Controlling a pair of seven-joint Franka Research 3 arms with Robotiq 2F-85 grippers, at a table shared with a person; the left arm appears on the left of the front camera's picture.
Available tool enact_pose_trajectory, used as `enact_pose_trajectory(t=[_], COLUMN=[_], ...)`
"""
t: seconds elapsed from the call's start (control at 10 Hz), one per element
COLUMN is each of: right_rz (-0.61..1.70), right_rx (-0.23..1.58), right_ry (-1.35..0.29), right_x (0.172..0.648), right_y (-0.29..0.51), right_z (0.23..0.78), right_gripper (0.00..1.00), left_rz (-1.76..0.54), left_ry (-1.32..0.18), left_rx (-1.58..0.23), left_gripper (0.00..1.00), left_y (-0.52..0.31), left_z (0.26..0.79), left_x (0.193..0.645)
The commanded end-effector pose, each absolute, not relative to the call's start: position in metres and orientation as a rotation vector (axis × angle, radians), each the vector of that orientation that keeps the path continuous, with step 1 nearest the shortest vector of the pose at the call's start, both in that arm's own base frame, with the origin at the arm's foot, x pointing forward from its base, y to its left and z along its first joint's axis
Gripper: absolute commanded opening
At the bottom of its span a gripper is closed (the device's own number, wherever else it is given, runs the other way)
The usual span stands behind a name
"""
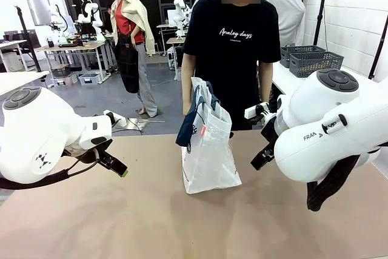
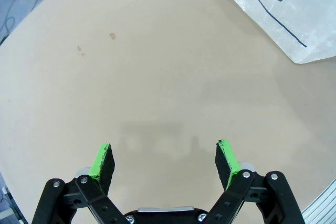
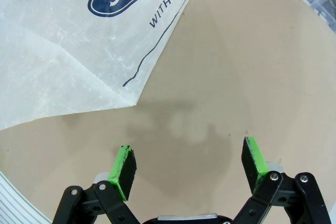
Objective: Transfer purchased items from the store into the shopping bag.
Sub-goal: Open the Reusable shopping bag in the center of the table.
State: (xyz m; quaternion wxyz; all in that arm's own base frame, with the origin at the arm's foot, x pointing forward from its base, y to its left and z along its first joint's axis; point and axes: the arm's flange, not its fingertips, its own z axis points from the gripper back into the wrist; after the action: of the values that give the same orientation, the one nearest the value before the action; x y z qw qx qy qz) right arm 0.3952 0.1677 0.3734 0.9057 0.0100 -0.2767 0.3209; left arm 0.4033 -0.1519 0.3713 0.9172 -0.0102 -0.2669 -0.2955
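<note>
The left gripper (image 2: pixel 165 148) hangs over the bare tan table (image 2: pixel 157 77), jaws spread wide, nothing between its green pads (image 2: pixel 103 157). The right gripper (image 3: pixel 188 148) is equally wide apart and empty. The shopping bag (image 3: pixel 63 51), translucent white with a navy oval logo, stands just ahead of the right jaws, off to their left. From the left jaws it sits farther ahead, to their right. Beyond the bag a person (image 1: pixel 233 47) in a black T-shirt stands at the table's far edge, with dark grey mesh baskets (image 1: pixel 312 59) behind.
</note>
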Motion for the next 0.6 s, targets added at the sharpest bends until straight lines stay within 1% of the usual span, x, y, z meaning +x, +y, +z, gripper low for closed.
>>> enact_pose_trajectory(t=[0.0,0.5], right_rz=[0.663,0.663], right_rx=[0.021,0.021], right_ry=[-0.572,-0.572], right_x=[0.3952,0.3952], right_y=[0.1678,0.1678], right_z=[0.3734,0.3734], right_gripper=[1.00,1.00], left_rz=[-0.606,-0.606], left_ry=[-0.549,-0.549], left_rx=[-0.021,-0.021], left_gripper=[1.00,1.00], left_y=[-0.1510,-0.1510], left_z=[0.3713,0.3713], left_x=[0.4035,0.4035])
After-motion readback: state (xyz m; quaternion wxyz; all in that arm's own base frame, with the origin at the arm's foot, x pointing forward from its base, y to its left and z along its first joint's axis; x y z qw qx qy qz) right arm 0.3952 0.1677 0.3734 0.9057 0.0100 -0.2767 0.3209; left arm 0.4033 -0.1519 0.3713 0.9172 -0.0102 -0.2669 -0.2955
